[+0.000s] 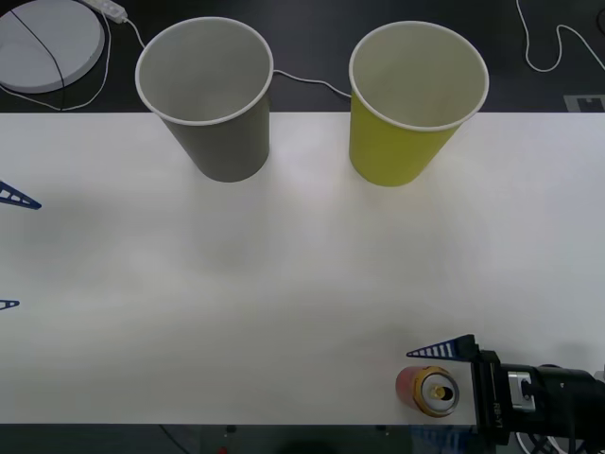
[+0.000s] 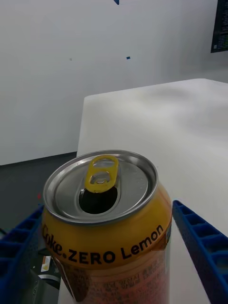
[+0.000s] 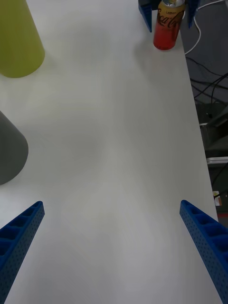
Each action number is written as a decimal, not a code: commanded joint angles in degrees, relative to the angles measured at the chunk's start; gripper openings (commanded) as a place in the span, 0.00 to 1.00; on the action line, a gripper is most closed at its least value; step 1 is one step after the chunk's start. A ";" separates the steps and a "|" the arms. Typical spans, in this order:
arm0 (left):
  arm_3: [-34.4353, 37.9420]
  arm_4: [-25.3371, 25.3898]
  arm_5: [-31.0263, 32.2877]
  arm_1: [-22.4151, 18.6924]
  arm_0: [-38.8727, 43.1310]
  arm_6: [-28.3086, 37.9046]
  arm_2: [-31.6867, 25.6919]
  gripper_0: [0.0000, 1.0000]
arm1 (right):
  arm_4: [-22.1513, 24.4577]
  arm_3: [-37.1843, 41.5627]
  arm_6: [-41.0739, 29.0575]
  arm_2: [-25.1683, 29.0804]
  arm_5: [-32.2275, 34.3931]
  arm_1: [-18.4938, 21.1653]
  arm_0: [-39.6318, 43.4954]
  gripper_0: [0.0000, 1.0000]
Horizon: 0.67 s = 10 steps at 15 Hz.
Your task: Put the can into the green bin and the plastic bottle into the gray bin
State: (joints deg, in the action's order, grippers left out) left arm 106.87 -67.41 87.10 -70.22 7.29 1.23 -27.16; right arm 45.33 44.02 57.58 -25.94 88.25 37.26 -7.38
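The can [image 1: 430, 390] stands upright near the table's front edge on the right, red below, gold at the top, its tab hole open. My right gripper [image 1: 416, 392] is open with one blue finger on each side of the can [image 2: 107, 223], and a thin strip of table shows beside one finger [image 2: 202, 237]. The gray bin [image 1: 208, 95] and the green bin [image 1: 416, 104] stand upright at the back, both empty. My left gripper [image 1: 28, 253] hovers open at the table's left side, far from the can [image 3: 167, 26]. The plastic bottle is out of view.
A white round disc [image 1: 47, 43] and loose cables [image 1: 307, 80] lie on the dark floor beyond the white table's [image 1: 302, 284] far edge. In the left wrist view, cables and gear [image 3: 211, 109] sit past the table's edge by the can.
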 commanded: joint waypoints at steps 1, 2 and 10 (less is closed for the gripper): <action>0.00 0.00 0.00 0.00 0.00 0.00 0.00 1.00 | 0.02 0.01 0.17 -0.08 -0.10 0.09 0.00 0.00; 0.00 0.00 0.00 0.00 0.00 0.00 0.00 1.00 | 0.02 0.01 0.17 -0.08 -0.10 0.00 -0.09 0.00; 0.00 0.00 0.00 0.00 0.00 0.00 0.00 1.00 | 0.37 0.19 -0.89 0.45 0.08 1.23 -1.23 0.00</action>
State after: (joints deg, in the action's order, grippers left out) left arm 106.87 -67.41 87.10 -70.22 7.29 1.23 -27.16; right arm 45.70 44.08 56.90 -25.63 88.25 38.18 -8.43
